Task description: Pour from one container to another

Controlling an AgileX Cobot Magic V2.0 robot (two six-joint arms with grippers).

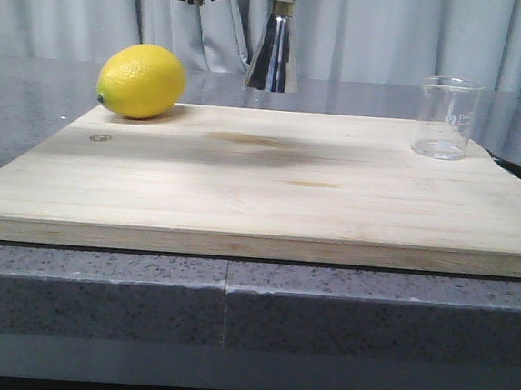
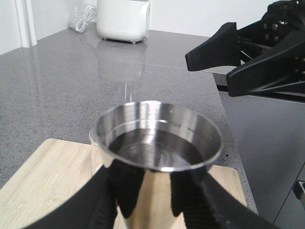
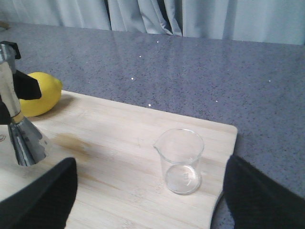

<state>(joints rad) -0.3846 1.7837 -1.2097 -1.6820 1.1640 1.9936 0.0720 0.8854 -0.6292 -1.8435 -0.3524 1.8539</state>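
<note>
The steel jigger (image 1: 274,55) hangs upright in the air above the back middle of the wooden board (image 1: 260,195). My left gripper (image 2: 157,191) is shut on its narrow waist, black fingers on either side. Its upper cup (image 2: 159,143) seems to hold clear liquid. The small clear glass beaker (image 1: 447,118) stands upright at the board's far right corner and looks empty. In the right wrist view the beaker (image 3: 180,161) sits between and beyond the wide-apart fingers of my right gripper (image 3: 150,195), which is open and touches nothing. The jigger (image 3: 21,133) shows at that view's edge.
A yellow lemon (image 1: 141,80) lies on the board's back left corner, left of the jigger. The board rests on a grey speckled counter (image 1: 232,311) with curtains behind. A white appliance (image 2: 124,19) stands far off on the counter.
</note>
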